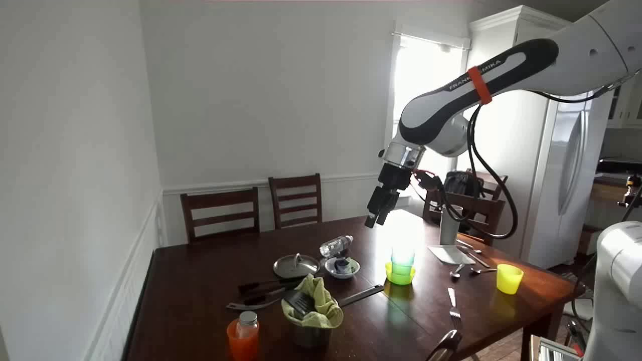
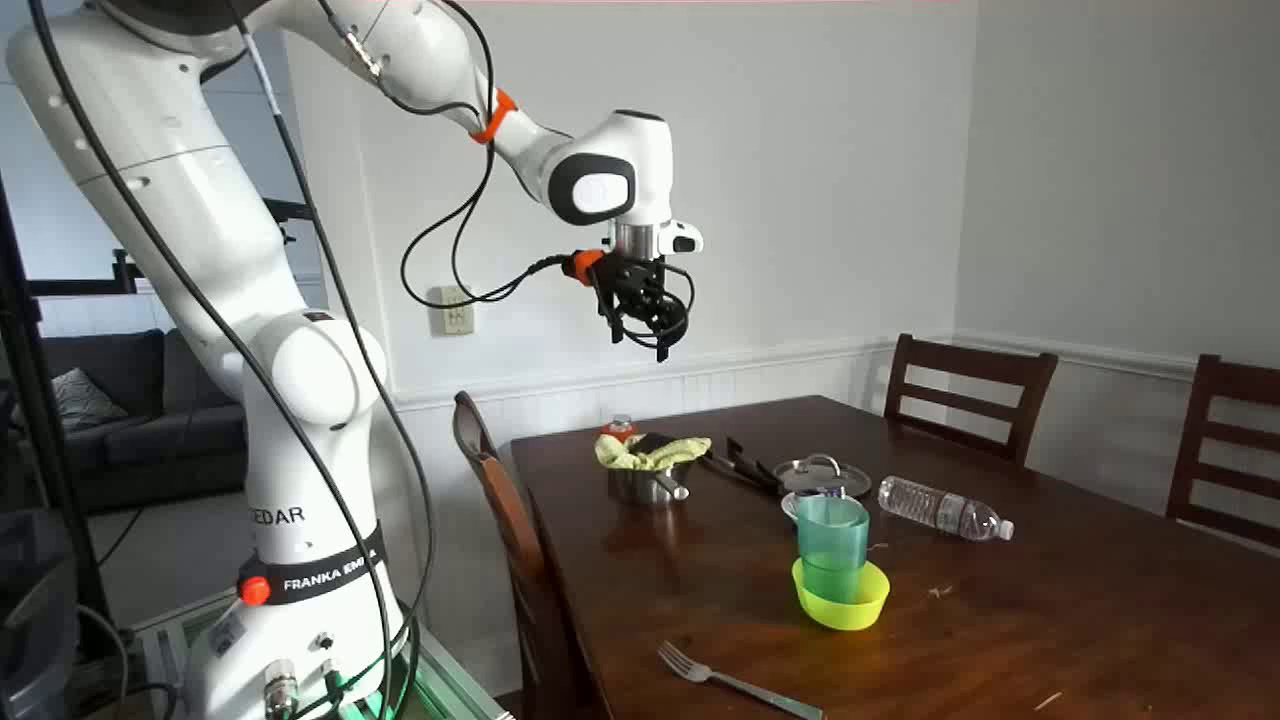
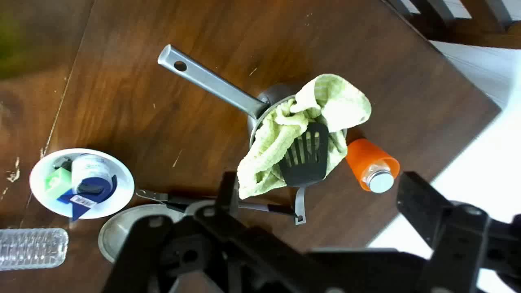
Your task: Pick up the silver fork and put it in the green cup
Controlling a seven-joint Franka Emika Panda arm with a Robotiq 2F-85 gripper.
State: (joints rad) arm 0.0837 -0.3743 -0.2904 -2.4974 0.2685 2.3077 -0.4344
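Note:
The silver fork [image 1: 453,299] lies flat on the dark wooden table near its edge; it also shows in an exterior view [image 2: 745,687] with its tines toward a chair. The green cup [image 2: 833,535] is a translucent teal-green tumbler standing upright in a lime-yellow bowl [image 2: 840,612]. In an exterior view the cup [image 1: 403,255] is washed out by window glare. My gripper [image 1: 376,220] is high above the table, apart from both; it also shows in an exterior view [image 2: 640,343]. In the wrist view the gripper [image 3: 319,187] is open and empty. The fork is out of the wrist view.
A pot [image 3: 260,118] with a towel and black spatula stands below, beside an orange cup [image 3: 368,162] holding a jar. A white bowl [image 3: 44,162], bottle [image 3: 32,248] and lid [image 3: 122,228] lie nearby. A yellow cup [image 1: 509,279] and several spoons are near the table edge.

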